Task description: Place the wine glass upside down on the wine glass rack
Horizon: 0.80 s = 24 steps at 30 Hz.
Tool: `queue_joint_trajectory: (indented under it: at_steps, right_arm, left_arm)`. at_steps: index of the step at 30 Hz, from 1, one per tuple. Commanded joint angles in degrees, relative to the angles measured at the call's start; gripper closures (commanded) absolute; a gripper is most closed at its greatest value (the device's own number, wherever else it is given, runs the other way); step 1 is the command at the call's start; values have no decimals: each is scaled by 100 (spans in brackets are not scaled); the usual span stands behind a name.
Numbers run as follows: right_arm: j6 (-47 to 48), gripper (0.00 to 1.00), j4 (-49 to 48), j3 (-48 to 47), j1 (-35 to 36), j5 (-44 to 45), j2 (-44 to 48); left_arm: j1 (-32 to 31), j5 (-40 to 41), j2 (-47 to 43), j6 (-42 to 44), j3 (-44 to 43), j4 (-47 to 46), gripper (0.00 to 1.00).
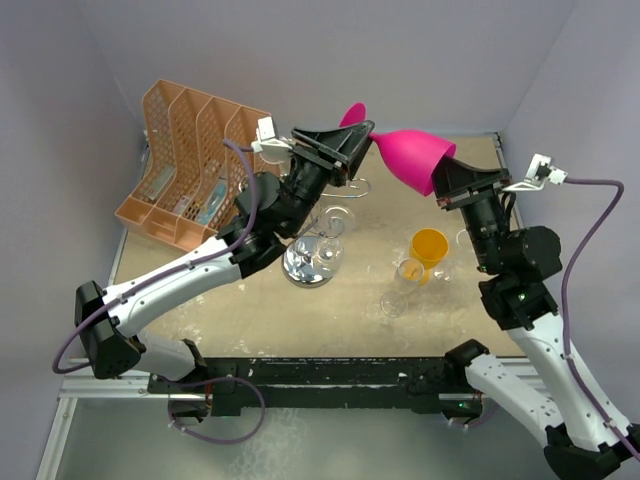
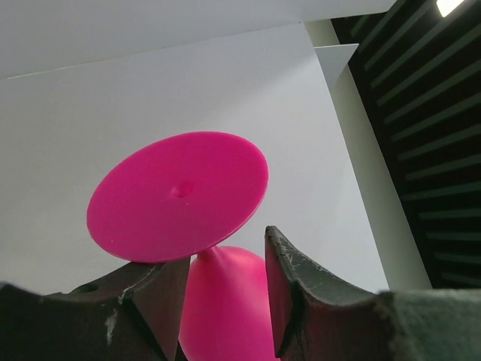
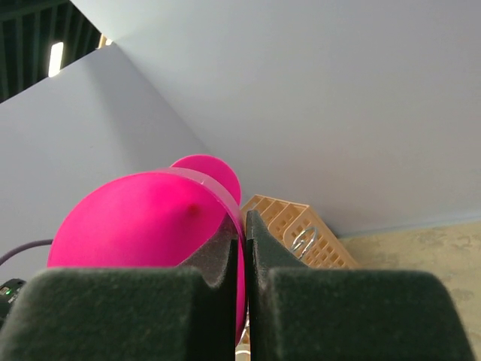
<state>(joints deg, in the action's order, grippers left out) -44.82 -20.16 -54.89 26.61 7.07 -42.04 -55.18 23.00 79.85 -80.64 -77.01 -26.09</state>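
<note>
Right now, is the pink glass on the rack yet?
Not yet. Done: the pink glass is up in the air, lying sideways. In hand: the right gripper pinches the rim of its bowl, and the left gripper has its jaws on either side of the stem, not clamped. Left to do: turn the glass upside down and hang it on the wire rack below.

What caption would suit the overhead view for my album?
A pink wine glass hangs sideways: the right gripper pinches its rim, the left gripper straddles its stem.
</note>
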Motion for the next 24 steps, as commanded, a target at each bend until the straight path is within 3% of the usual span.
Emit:
queue_joint_trajectory:
  at_steps: [1,8,10,13,20,24]
  right_arm:
    - [229,100,-270,64,2,-615,269]
    - [409,100,-270,197,2,-1125,466]
    - [410,100,-157,184,2,-1127,490]
    - [430,100,80,151,2,-927,548]
    - [422,63,1017,22,2,9,727]
    - [522,49,1545,-11,2,341,955]
  left_arm:
    - [7,160,67,-161,-195,-613,62]
    - [7,60,290,-155,-440,-767,84]
    - [8,21,318,-90,-473,-813,100]
    - [17,-17,329,78,-499,-868,100]
    - [261,-346,333,531,-616,-972,100]
    - [496,-452,309,984,-849,-277,100]
